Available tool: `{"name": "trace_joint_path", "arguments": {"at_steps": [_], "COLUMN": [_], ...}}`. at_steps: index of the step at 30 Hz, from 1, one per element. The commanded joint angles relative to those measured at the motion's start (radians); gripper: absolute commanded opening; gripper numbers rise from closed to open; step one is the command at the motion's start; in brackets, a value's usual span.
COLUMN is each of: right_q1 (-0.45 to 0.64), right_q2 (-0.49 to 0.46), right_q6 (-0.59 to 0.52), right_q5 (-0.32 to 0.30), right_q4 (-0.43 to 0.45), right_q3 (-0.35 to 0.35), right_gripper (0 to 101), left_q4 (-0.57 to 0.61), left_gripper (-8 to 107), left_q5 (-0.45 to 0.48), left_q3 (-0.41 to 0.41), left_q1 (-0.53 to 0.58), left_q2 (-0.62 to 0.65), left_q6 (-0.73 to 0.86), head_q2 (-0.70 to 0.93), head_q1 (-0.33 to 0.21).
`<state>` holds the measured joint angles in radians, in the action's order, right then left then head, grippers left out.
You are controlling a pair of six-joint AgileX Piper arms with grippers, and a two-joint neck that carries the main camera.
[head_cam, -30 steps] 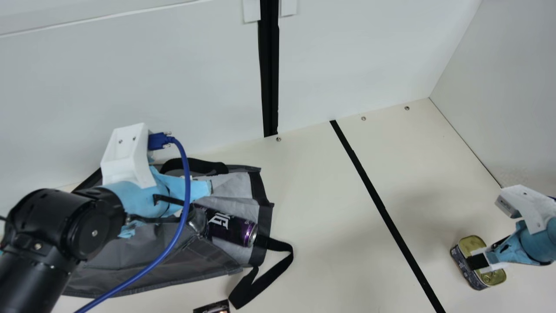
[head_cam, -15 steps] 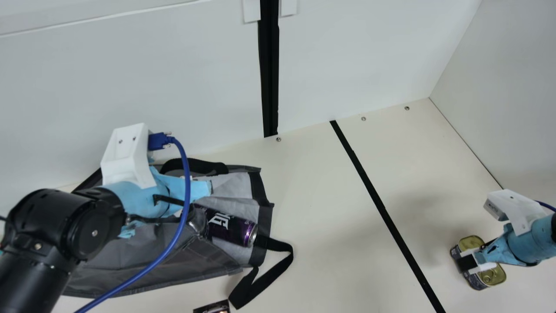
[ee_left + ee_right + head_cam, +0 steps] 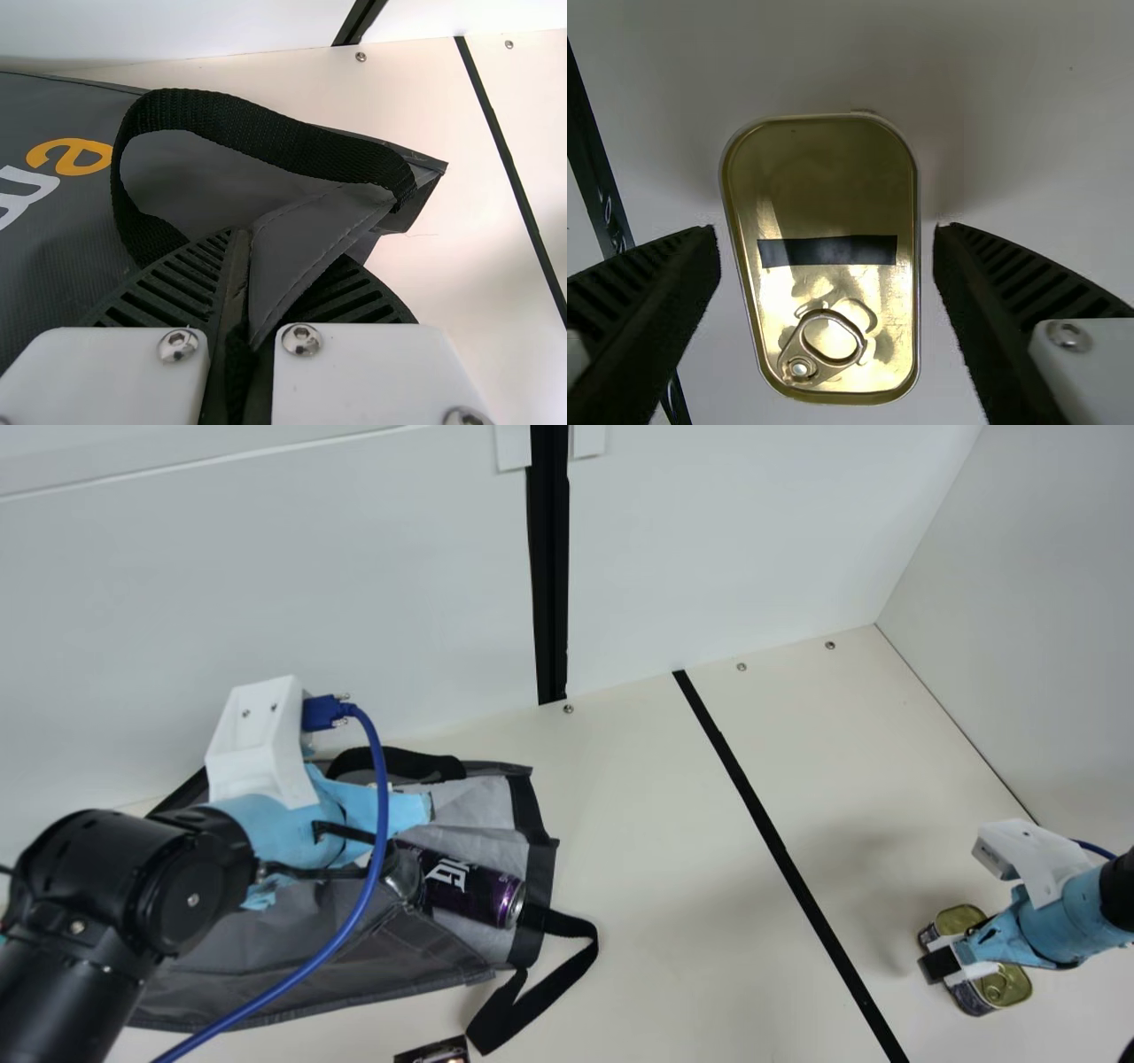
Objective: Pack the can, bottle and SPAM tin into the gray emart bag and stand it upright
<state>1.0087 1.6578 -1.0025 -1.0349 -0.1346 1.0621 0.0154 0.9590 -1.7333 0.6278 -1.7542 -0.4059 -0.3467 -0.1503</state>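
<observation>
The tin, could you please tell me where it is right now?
The tin sits on the table at the main view's lower right, across the black stripe from the bag, below the open right claw.

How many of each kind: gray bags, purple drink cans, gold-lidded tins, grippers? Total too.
Gray bag: 1
Purple drink can: 1
Gold-lidded tin: 1
Grippers: 2 (left gripper, right gripper)
Total: 5
</observation>
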Motion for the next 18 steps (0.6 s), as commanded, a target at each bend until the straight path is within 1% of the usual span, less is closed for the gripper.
{"name": "trace_joint_path", "arguments": {"at_steps": [1, 9, 10, 18], "right_q1": [-0.002, 0.001, 0.001, -0.002], "right_q2": [0.002, 0.003, 0.002, -0.019], "right_q6": [0.002, 0.004, 0.002, -0.022], "right_q5": [0.006, 0.016, 0.016, 0.011], "right_q4": [0.003, 0.006, 0.005, -0.005], "right_q3": [-0.002, -0.001, 0.001, 0.023], "right_gripper": [55, 1, 0, 0], "left_q4": [0.000, 0.000, 0.000, 0.000], "left_gripper": [-8, -8, -8, -8], "left_q5": [0.000, 0.000, 0.000, 0.000], "left_q3": [0.000, 0.000, 0.000, 0.000], "left_q1": [0.000, 0.000, 0.000, 0.000], "left_q2": [0.000, 0.000, 0.000, 0.000], "left_q6": [0.000, 0.000, 0.000, 0.000], "head_q2": [-0.002, -0.002, -0.002, -0.002], "head_q1": [-0.024, -0.024, -0.024, -0.024]}}
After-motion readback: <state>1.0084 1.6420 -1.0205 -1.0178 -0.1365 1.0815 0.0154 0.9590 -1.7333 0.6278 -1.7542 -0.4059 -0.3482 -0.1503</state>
